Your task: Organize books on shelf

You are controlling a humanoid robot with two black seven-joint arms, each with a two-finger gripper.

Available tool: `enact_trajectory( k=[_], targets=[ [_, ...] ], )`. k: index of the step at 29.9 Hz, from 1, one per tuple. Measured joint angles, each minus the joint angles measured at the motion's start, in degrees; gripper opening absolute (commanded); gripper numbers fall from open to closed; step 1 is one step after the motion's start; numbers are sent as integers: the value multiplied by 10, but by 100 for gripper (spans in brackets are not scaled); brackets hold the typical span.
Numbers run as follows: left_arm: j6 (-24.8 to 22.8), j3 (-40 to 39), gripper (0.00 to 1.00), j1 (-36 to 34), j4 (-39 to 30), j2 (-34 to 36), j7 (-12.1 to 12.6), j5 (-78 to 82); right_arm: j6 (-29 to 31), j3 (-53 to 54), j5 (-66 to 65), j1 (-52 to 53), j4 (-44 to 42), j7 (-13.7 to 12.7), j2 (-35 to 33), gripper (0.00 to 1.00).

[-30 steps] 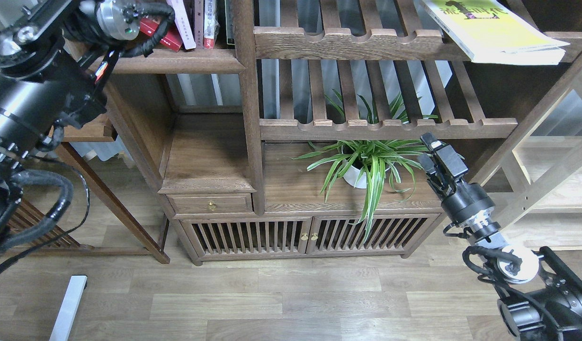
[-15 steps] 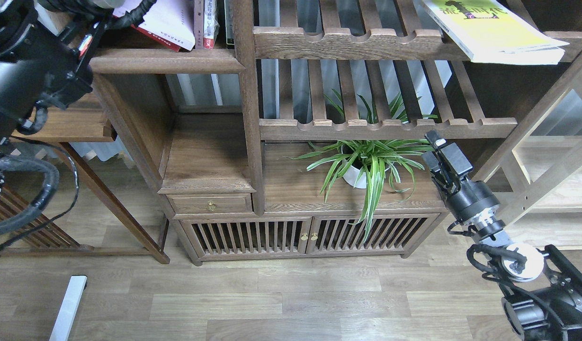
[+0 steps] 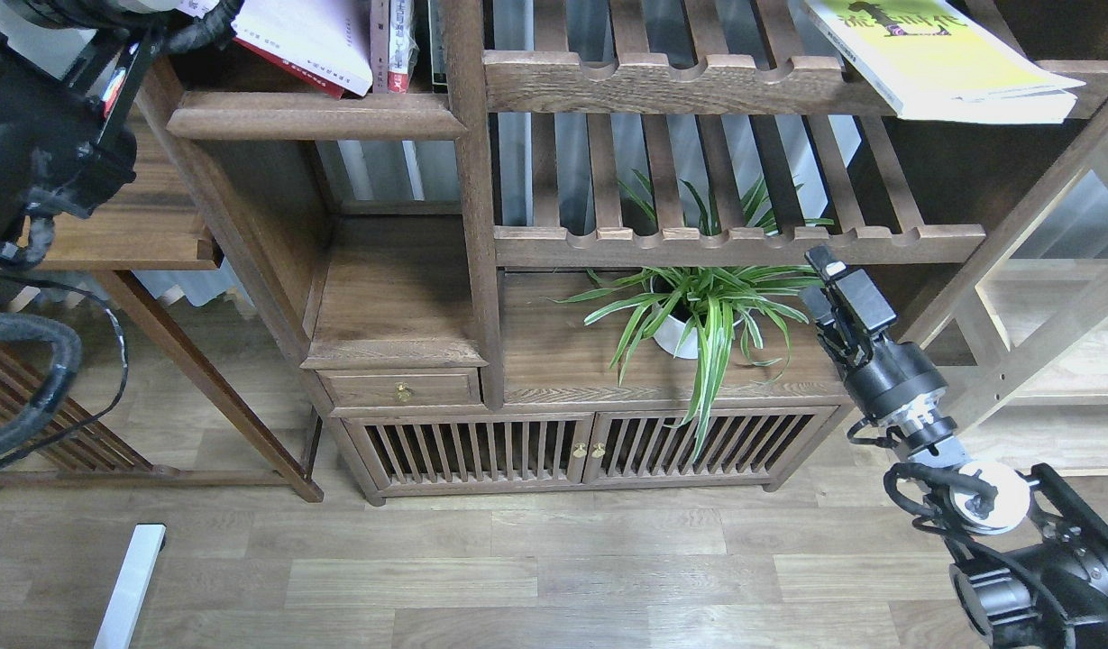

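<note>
In the head view, a slide off the notched rack of the shelf (image 3: 662,86) is risked by the yellow-green book (image 3: 946,56), which lies flat at upper right and overhangs its front rail. The white book (image 3: 306,36) leans at upper left with a dark red book (image 3: 288,68) beneath it. The left gripper is out of frame; the right gripper (image 3: 819,284) hangs empty beside the plant (image 3: 698,311), and whether its jaws are parted cannot be told.

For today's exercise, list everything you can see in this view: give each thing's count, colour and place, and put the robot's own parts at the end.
Large wooden bookcase: one, dark brown, centre.
Thin yellow-green paperback: one, lying on the top right slatted rack.
Thin white paperback with red edge: one, tilted, top left shelf.
Narrow upright volumes: a few, red and white spines, beside it.
Potted spider plant: one, green, white pot, lower right shelf.
Pale wooden rack: one, far right.
Left arm: black, upper left, gripper out of view.
Right gripper: black, beside the plant.
</note>
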Motion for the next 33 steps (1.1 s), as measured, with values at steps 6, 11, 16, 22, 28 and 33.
enact_trajectory(
  k=[6, 11, 16, 22, 28, 33],
  targets=[
    [-1, -42, 99, 33, -76, 5, -9, -83, 0, -1, 4, 18, 0, 2, 8, 98],
    [-4, -90, 99, 104, -166, 5, -8, -112, 0, 16, 26, 24, 8, 3, 8, 98],
    [-55, -131, 99, 160, -232, 5, -1, -114, 0, 56, 54, 25, 25, 3, 7, 98],
    [-195, -139, 99, 177, -241, -9, -20, -126, 0, 104, 66, 28, 37, 3, 4, 98],
    [-341, -131, 99, 217, -236, -24, -49, -147, 0, 122, 66, 29, 47, 3, 1, 98],
    [-409, -129, 99, 251, -237, -33, -45, -160, 0, 124, 66, 29, 53, 3, -2, 98]
  ],
)
